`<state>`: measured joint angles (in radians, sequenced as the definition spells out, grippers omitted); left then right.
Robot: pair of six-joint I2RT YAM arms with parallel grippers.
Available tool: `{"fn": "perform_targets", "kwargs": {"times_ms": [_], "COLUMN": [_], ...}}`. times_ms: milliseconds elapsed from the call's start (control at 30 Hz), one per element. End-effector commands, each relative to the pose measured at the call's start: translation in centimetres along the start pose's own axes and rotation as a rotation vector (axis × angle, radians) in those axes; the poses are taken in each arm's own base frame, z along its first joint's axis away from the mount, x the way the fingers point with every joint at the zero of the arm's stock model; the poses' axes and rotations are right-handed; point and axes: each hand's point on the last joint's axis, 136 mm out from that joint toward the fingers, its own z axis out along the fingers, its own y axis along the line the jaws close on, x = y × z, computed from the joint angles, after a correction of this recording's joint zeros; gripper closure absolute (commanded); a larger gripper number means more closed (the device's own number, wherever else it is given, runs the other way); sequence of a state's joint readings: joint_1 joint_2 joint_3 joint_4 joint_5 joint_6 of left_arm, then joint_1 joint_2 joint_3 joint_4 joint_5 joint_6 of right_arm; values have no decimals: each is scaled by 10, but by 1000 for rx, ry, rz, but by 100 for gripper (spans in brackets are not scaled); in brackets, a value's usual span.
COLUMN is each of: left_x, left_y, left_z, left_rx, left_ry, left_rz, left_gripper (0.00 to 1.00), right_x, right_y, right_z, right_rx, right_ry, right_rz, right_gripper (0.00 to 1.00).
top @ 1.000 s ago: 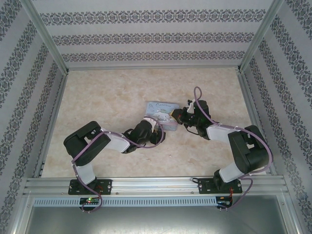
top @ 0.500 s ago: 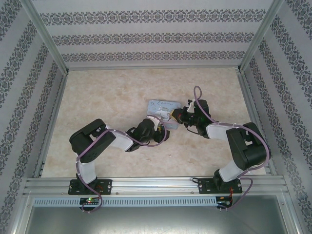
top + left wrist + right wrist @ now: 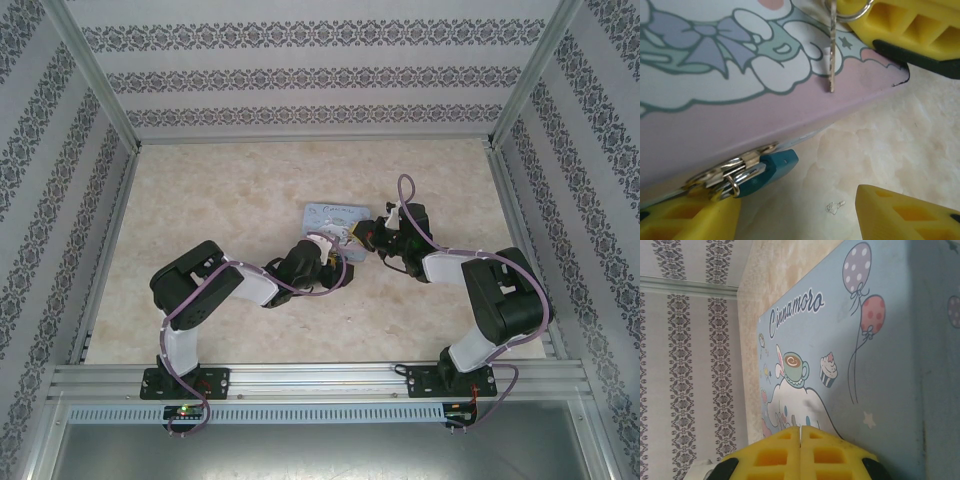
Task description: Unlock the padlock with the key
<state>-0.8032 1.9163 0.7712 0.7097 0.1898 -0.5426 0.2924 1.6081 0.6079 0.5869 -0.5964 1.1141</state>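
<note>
Beige marbled counter carries a shut cartoon-printed tin, contents hidden. Small teal padlock hangs on the tin's hasp, beside one of the spread left fingers. Right fingers, pressed together, pinch the thin key by its ring above the lid.

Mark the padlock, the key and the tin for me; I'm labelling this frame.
padlock (image 3: pixel 772 168): left wrist view, on its teal body.
key (image 3: pixel 832 55): left wrist view, midway down its thin shaft.
tin (image 3: pixel 890 370): right wrist view, on the blue lid, right of the balloon strings.
</note>
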Motion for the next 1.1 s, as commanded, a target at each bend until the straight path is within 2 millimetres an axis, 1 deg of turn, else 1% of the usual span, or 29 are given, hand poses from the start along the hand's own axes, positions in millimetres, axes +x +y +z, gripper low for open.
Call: {"fn": "perform_targets", "kwargs": {"times_ms": [0,200,500,600,733,867,933,1067], "left_x": [-5,-6,-3,-4,-11,-18,-20,-19], "left_y": [5,19,25,22,8,-2,-2,5], "left_z": [4,-6,-7,-6,-5,-8,-10,-13], "left_rx": [20,9,2,19,98,151,152,137], "left_ry": [-41,-95,-114,-117,-131,-149,-162,-192], "left_rz": [-88,-205,-255,-252,-263,-289,-301,-333], "left_gripper": [37,37,40,41,41,41,41,42], "right_x": [1,0,0,0,0,0,-1,-1], "right_y": [-11,-9,-6,-6,-6,-6,-6,-8], "right_z": [2,2,2,1,1,2,2,3], "right_rx": [20,13,7,7,7,5,4,7], "right_ry": [10,11,8,8,8,8,7,9], "right_rz": [-5,-4,-1,-1,0,1,0,3], "right_gripper": [100,100,100,100,100,100,100,100]}}
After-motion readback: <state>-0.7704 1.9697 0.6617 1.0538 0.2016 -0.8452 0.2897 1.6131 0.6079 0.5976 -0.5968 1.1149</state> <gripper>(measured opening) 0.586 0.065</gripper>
